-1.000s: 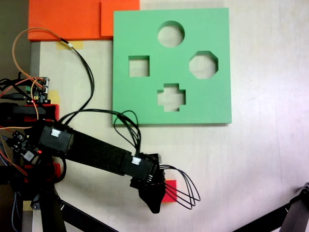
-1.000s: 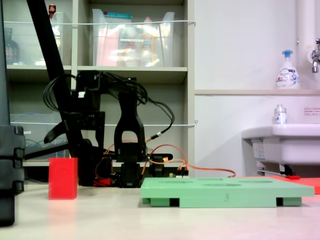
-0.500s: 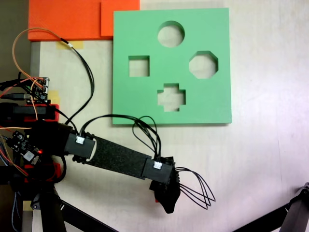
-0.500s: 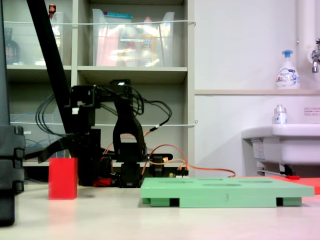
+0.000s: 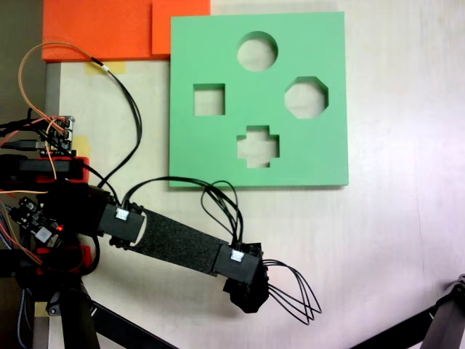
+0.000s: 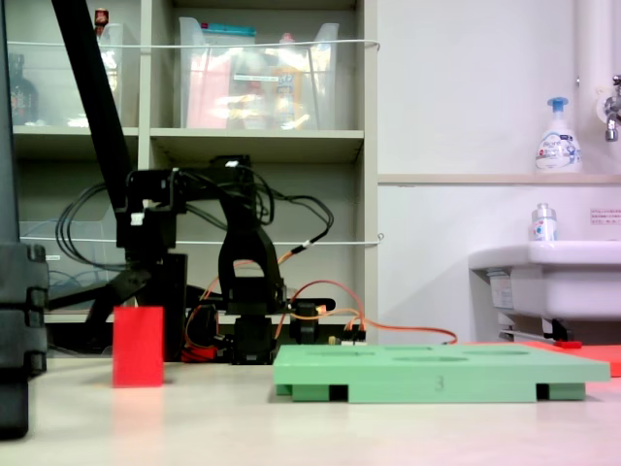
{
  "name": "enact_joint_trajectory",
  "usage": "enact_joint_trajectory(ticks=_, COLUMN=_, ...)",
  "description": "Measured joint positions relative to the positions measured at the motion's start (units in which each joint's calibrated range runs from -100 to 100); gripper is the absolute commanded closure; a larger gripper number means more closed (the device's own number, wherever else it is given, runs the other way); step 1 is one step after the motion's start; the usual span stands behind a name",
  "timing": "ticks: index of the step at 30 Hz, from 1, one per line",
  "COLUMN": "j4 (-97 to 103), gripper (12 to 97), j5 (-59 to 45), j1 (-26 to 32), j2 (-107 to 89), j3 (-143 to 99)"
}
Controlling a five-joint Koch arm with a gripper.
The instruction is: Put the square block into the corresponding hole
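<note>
Fixed view from above: your gripper (image 5: 247, 299) sits at lower centre of the frame, covering the square block — jaw state cannot be told. Low side fixed view: the square block (image 6: 138, 347) stands on the table at lower left, directly in front of the arm. The green foam board (image 5: 218, 51) fills upper centre; its square hole (image 5: 208, 99) — left of the round, octagonal and cross cutouts — holds nothing.

Even indoor light, slightly soft.

One top-down, one table-level — both share green board (image 5: 258, 167) (image 6: 437, 369).
</note>
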Motion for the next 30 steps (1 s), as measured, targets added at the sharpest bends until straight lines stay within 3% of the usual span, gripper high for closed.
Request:
enact_joint_trajectory(ticks=7, j4=-1.47, gripper=64.2, j5=0.20, j1=-0.54, j2=0.14, j3=-1.67)
enact_joint_trajectory(ticks=17, j4=-4.50, gripper=80.0, j5=0.20, j1=-0.54, j2=-1.09, j3=-1.67)
enact_joint_trajectory(ticks=30, j4=-5.29, gripper=80.0, j5=0.15, j1=-0.68, j2=-4.10, j3=-2.55)
